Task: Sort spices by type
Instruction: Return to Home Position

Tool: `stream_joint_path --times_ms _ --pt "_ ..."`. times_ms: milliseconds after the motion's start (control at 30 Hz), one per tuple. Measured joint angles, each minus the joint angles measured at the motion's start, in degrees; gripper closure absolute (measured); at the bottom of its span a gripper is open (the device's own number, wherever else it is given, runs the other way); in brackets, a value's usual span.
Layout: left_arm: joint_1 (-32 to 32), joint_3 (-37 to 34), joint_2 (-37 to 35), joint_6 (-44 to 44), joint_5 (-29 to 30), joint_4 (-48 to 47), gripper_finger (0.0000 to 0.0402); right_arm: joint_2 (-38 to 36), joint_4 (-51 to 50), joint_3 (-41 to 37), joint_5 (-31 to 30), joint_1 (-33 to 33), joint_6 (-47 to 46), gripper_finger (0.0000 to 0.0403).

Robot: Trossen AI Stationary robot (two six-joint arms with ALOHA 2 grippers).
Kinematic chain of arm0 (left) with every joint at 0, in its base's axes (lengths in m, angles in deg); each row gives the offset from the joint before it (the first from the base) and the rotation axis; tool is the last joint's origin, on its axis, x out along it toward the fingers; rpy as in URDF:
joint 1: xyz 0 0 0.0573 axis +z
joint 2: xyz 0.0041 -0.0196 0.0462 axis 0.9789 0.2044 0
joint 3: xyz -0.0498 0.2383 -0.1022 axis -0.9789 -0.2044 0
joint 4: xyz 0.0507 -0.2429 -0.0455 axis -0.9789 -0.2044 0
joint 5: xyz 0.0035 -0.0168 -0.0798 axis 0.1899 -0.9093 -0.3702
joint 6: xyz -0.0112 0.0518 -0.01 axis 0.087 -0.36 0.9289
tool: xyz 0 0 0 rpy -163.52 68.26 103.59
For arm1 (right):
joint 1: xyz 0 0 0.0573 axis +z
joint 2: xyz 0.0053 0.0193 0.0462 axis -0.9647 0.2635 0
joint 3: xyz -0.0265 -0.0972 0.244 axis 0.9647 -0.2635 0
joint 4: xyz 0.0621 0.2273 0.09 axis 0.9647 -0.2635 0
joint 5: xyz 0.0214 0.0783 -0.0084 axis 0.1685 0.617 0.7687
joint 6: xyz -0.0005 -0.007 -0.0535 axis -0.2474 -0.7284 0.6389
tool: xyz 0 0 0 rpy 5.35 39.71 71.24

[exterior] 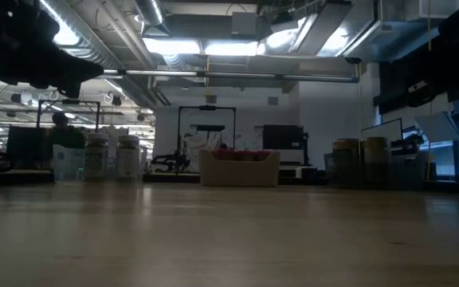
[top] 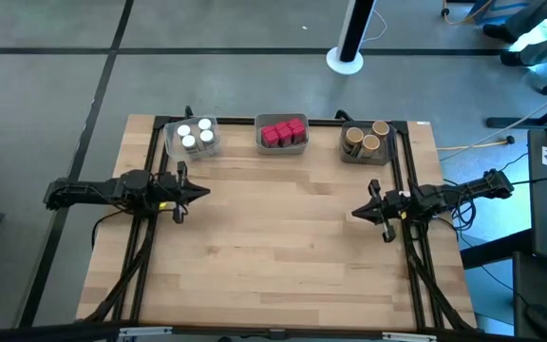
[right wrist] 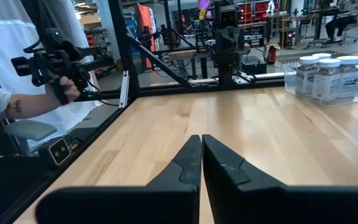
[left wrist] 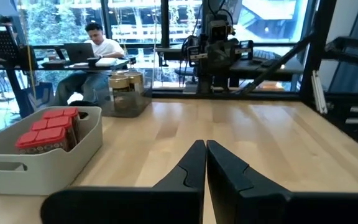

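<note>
Several white-capped jars (top: 195, 136) stand in the far-left tray (top: 173, 147). Several red packets (top: 283, 131) sit in the middle tray (top: 281, 148). The tan-brown jars (top: 365, 140) stand in the far-right tray (top: 349, 155). My left gripper (top: 207, 192) is shut and empty above the table's left side, pointing toward the right. My right gripper (top: 353, 214) is shut and empty at the right side, pointing toward the left. The left wrist view shows the red packets (left wrist: 47, 129) and the brown jars (left wrist: 126, 92); the right wrist view shows the white-capped jars (right wrist: 328, 76).
The three trays stand in a row along the table's far edge. A black frame (top: 283, 122) runs along the far edge and both sides. The middle and near parts of the wooden table (top: 283, 256) are bare. A person (left wrist: 98, 46) sits beyond the table.
</note>
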Motion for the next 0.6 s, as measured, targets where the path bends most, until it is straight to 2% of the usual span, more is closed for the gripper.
stream_joint_path --times_ms 600 --pt "0.0 0.0 0.0 -1.0 0.0 0.0 0.0398 0.0 0.4 0.0 0.3 0.0 -0.2 0.0386"
